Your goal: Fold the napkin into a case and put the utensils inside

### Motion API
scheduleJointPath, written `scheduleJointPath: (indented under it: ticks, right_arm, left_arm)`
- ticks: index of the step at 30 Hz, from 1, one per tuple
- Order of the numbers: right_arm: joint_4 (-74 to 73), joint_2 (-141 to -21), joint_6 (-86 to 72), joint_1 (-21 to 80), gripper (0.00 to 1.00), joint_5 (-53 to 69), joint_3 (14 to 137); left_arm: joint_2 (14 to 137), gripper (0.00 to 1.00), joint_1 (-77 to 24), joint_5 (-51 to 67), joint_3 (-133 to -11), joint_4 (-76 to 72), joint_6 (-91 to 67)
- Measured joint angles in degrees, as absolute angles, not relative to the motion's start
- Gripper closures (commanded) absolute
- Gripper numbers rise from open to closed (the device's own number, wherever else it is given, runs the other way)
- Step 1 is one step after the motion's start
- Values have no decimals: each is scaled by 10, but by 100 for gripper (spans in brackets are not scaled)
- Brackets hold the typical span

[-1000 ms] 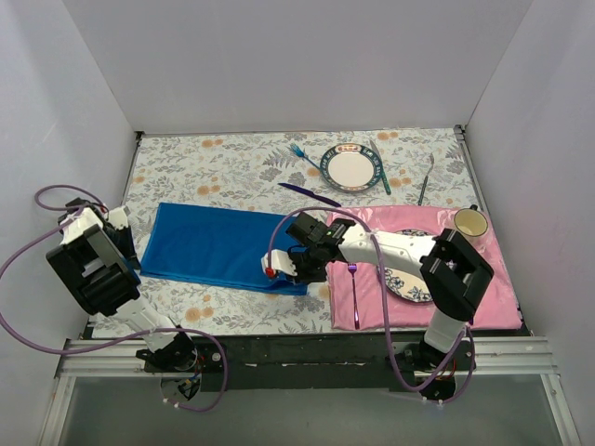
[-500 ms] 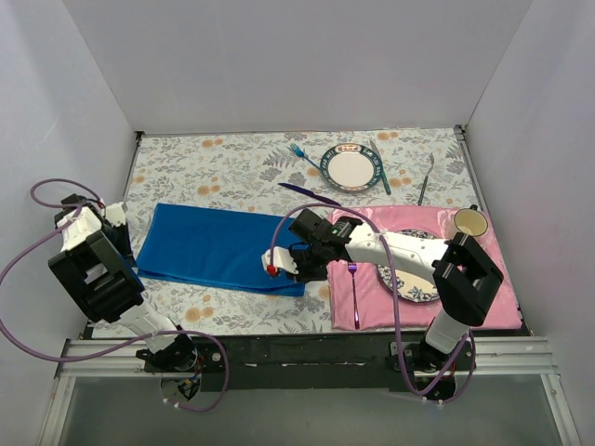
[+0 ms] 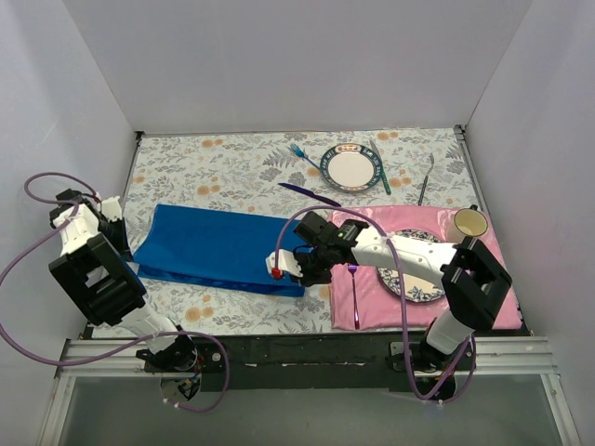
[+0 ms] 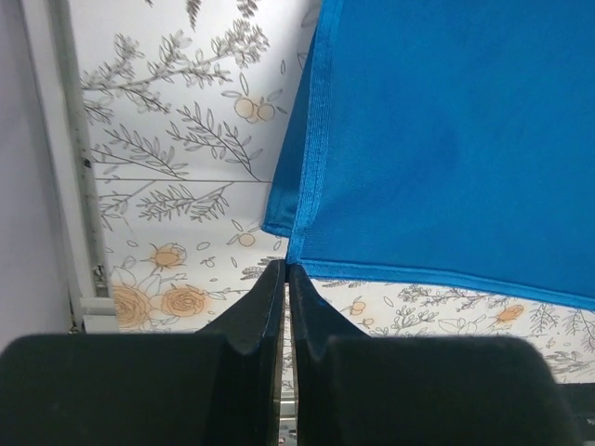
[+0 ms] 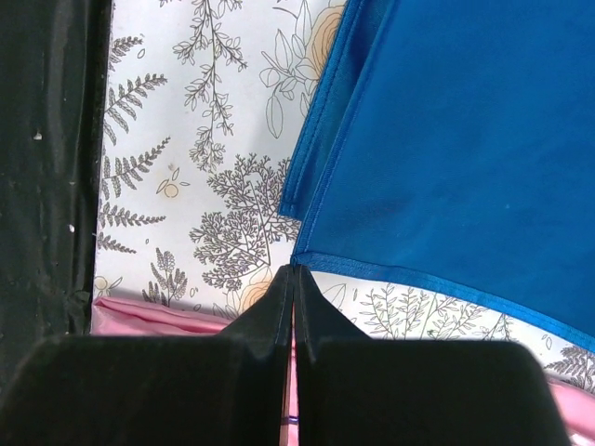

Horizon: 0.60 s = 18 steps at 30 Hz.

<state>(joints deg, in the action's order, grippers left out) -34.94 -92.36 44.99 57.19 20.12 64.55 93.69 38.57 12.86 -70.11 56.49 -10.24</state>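
The bright blue napkin [image 3: 218,246] lies folded as a long flat strip on the floral tablecloth. My left gripper [image 3: 129,257] is shut on its near left corner [image 4: 290,251]. My right gripper [image 3: 299,275] is shut on its near right corner [image 5: 297,260]. In both wrist views a lower layer of cloth shows beside the pinched corner. The light-blue fork [image 3: 302,153] lies left of the far plate. The dark purple knife [image 3: 310,194] lies just beyond the napkin's right end. Both utensils lie apart from the grippers.
A white plate with a dark rim [image 3: 351,168] sits at the back, a teal knife [image 3: 379,167] at its right and a grey utensil [image 3: 425,179] further right. The pink placemat [image 3: 483,297] holds a magenta fork [image 3: 354,295], a patterned plate [image 3: 409,279] and a cup [image 3: 471,222].
My left gripper has drawn a little to the left, and the napkin's near left corner has gone with it. My right gripper stays almost in place while its arm's elbow swings right.
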Motion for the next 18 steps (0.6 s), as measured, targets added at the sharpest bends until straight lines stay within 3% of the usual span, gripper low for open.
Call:
scheduleJointPath:
  ticks: [4, 5, 6, 9, 11, 13, 15, 18]
  right_arm:
    - [-345, -929, 450, 572, 95, 203, 641]
    - [-345, -934, 450, 572, 86, 203, 641]
    - [-345, -941, 450, 572, 65, 205, 641]
    - [-347, -958, 447, 572, 35, 209, 641]
    - [-354, -964, 448, 572, 35, 212, 641]
    - [-366, -964, 448, 572, 41, 215, 648]
    - [-375, -964, 442, 570, 56, 219, 663]
    - [-376, -962, 430, 565, 67, 230, 684]
  left_arm:
    - [935, 100, 386, 126, -671, 559, -103]
    - [935, 86, 386, 126, -666, 558, -103]
    - [935, 79, 386, 125, -661, 555, -103]
    - [935, 59, 386, 121, -649, 548, -104]
    - [935, 56, 386, 121, -649, 548, -106]
    - [935, 54, 386, 125, -650, 550, -109]
    - [935, 54, 386, 131, -655, 554, -110]
    - [927, 57, 385, 153, -664, 557, -110]
